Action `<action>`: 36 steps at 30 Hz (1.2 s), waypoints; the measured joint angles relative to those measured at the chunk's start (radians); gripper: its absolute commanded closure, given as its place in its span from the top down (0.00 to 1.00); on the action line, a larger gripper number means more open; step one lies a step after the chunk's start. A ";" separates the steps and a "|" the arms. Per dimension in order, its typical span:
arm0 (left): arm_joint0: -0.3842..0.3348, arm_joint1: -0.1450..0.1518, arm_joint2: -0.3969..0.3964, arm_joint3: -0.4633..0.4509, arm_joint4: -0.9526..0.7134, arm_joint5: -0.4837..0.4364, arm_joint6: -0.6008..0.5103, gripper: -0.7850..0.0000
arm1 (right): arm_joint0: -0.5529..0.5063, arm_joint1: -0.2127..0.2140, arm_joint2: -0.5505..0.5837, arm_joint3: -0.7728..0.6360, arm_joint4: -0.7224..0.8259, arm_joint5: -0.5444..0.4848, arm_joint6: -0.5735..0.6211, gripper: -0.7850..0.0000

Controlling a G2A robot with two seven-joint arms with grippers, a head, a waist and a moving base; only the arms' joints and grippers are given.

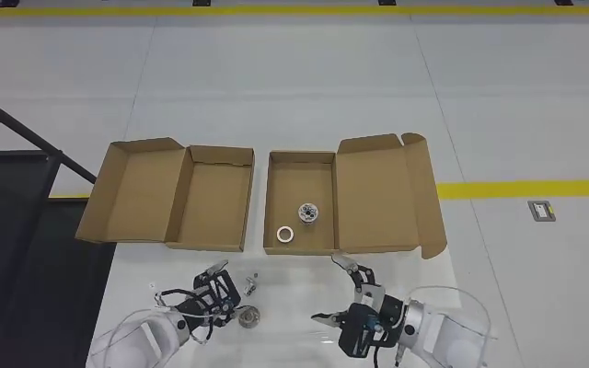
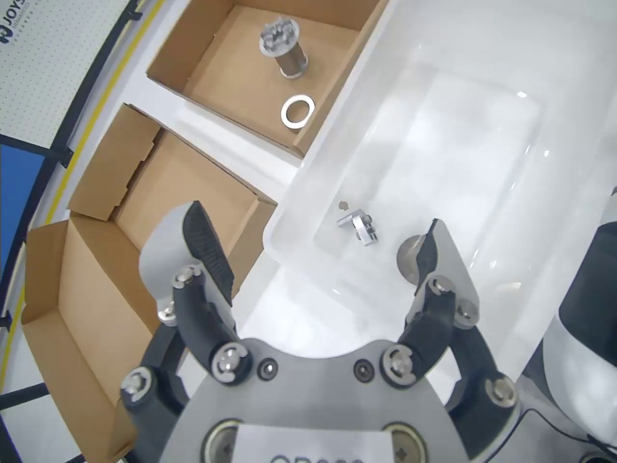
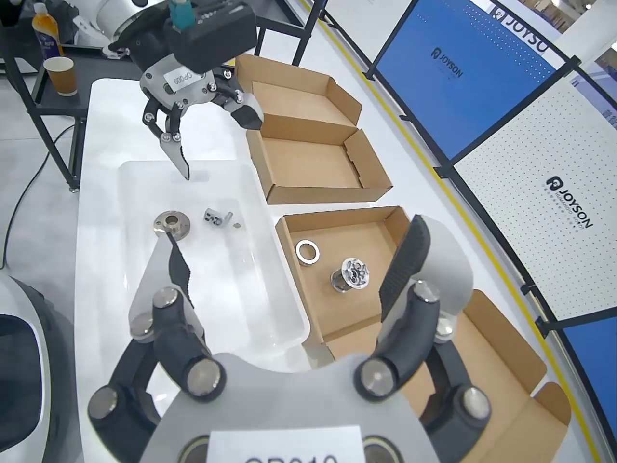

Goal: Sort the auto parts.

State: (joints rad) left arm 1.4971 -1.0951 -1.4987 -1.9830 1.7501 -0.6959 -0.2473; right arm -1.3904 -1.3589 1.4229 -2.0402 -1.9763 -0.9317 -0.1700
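White counter [image 3: 103,113], grey floor [image 1: 276,74] with yellow line [image 1: 515,189] beyond, empty brown cardboard box [image 1: 216,198] far left, left gripper [image 2: 313,218] spread wide above clear plastic tray [image 3: 231,267] holding flanged metal disc [image 3: 171,223] and small silver bracket [image 3: 215,218], right brown cardboard box [image 1: 299,179] with steel ring [image 1: 286,234] and flanged metal cylinder [image 1: 309,213], right gripper [image 3: 294,231] likewise spread, tray faint from above.

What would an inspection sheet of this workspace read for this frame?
Surface: white table carrying a clear tray, a left box and a right box, both open.
Job's things: flanged disc, small bracket and tiny piece in the tray; ring and cylindrical part in the right box.
Clutter: nothing seen.
Grippers: left gripper open, above the tray near the disc; right gripper open, above the table near the right box.
Cables: dark cable on the floor beside the table.
Surroundings: paper cup and bottle on a side stand; pegboard panels; yellow floor line.
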 measured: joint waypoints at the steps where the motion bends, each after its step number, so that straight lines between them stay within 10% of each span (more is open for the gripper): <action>1: -0.003 0.000 0.008 -0.001 0.007 0.000 -0.013 1.00 | 0.000 0.000 0.000 0.000 0.000 0.000 0.000 1.00; 26: -0.242 -0.053 0.343 0.178 -0.039 0.070 -0.477 1.00 | 0.000 0.000 0.000 0.000 0.000 0.000 0.000 1.00; 36: -0.320 -0.074 0.390 0.276 -0.098 0.136 -0.538 0.74 | 0.000 0.000 0.000 0.000 0.000 0.000 0.000 1.00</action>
State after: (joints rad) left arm 1.1768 -1.1687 -1.1092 -1.7074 1.6526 -0.5595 -0.7854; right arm -1.3904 -1.3589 1.4229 -2.0402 -1.9763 -0.9317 -0.1700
